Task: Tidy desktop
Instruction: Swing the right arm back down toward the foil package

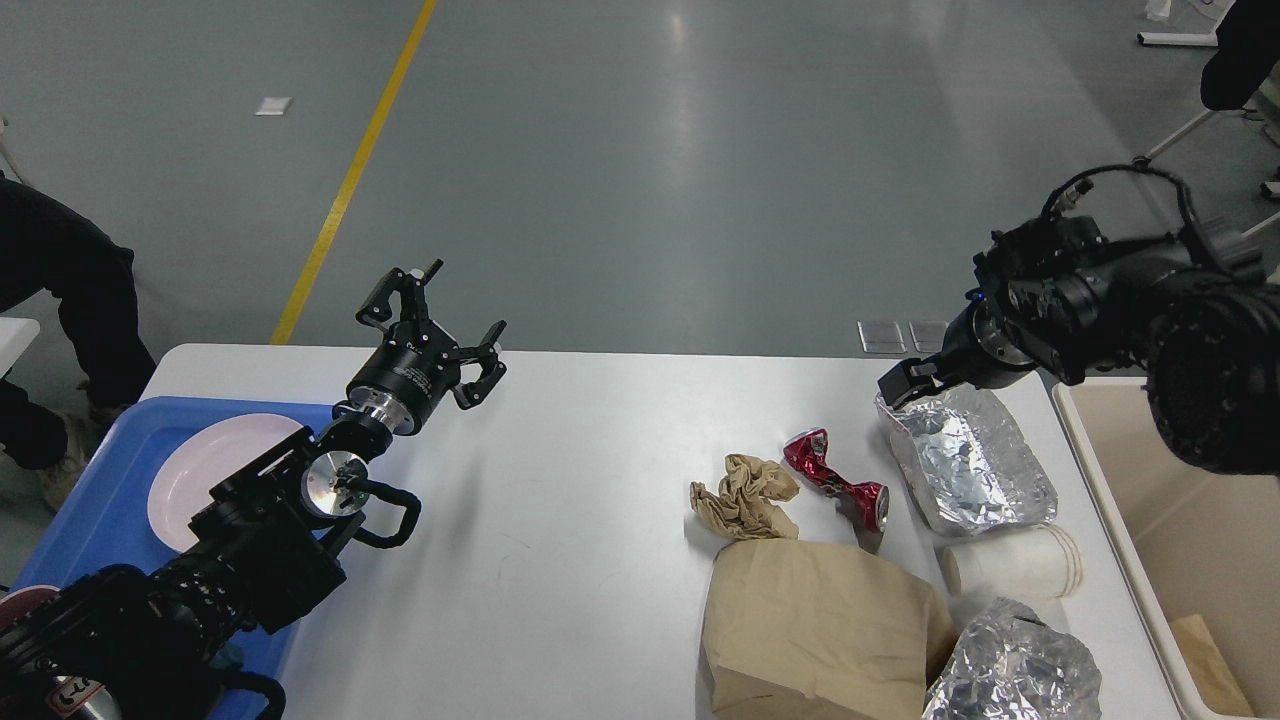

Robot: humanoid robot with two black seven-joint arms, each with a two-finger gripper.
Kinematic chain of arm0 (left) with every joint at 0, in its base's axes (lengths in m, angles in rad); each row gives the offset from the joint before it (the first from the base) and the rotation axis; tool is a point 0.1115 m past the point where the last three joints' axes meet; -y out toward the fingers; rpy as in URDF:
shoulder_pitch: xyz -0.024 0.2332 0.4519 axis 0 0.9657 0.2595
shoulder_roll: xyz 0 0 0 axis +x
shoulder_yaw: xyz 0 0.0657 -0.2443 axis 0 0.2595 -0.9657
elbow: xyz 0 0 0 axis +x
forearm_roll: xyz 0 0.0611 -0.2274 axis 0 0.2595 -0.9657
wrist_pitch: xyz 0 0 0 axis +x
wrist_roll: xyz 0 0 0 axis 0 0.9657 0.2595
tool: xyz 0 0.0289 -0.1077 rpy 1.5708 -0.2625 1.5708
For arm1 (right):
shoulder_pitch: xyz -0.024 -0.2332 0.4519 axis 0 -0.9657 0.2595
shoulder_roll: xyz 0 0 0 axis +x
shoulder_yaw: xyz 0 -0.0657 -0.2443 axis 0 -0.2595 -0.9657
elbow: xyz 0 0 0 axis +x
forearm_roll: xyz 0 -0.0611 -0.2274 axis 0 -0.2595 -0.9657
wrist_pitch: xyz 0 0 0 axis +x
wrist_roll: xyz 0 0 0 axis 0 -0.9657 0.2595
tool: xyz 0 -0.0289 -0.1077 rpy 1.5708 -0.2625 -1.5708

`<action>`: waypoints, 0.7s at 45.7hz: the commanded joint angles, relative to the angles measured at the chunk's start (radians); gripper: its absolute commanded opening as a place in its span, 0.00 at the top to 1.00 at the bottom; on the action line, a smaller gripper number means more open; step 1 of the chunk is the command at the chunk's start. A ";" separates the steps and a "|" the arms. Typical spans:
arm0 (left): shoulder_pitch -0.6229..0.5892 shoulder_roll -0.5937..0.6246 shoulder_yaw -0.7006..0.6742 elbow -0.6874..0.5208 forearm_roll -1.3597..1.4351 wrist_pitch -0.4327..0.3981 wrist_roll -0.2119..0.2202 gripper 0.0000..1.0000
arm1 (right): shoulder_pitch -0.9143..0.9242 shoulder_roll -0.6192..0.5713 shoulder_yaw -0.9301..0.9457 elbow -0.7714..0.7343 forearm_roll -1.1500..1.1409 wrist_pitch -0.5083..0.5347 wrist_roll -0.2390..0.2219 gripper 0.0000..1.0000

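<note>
Spanning most of the lower view, the large smooth white rectangular tabletop (560, 470) with rounded corners carries litter on its right half: a crumpled brown paper wad (745, 497), a crushed red metal can (838, 477) just beside it, a wrinkled silver foil tray (970, 460), a white paper roll (1012, 561), a flat brown paper bag (820, 625) and a crumpled foil ball (1015, 670) at the bottom edge. On the left sits a blue plastic tray (105, 500) holding a pale pink round plate (195, 475). A beige rectangular bin (1130, 500) stands at the right edge. The left arm reaches up from the lower left, its left end effector (445, 320) raised over the tabletop's far edge, fingers spread apart. The right arm enters from the right, its right end effector (905, 382) at the foil tray's top corner; whether its fingers grip cannot be told. No writing is legible.
</note>
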 commanded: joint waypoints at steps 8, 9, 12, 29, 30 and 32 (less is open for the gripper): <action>0.000 0.000 0.000 0.000 0.000 0.000 0.000 0.03 | -0.168 -0.011 0.033 -0.081 0.000 -0.114 -0.001 0.00; 0.000 0.000 0.000 0.000 0.000 0.000 0.002 0.03 | -0.182 -0.011 0.041 -0.090 0.001 -0.125 -0.001 0.00; 0.000 0.000 0.000 0.000 0.000 0.000 0.002 0.03 | -0.217 -0.011 0.066 -0.118 0.000 -0.157 -0.001 0.00; 0.000 0.000 0.000 0.000 0.000 0.000 0.000 0.03 | -0.319 -0.006 0.113 -0.155 0.072 -0.278 -0.001 0.00; 0.000 0.000 0.000 0.000 0.000 0.000 0.000 0.03 | -0.320 -0.006 0.113 -0.155 0.072 -0.280 -0.001 0.00; 0.000 0.000 0.000 0.000 0.000 0.000 0.000 0.03 | -0.320 -0.006 0.113 -0.155 0.074 -0.280 -0.001 0.00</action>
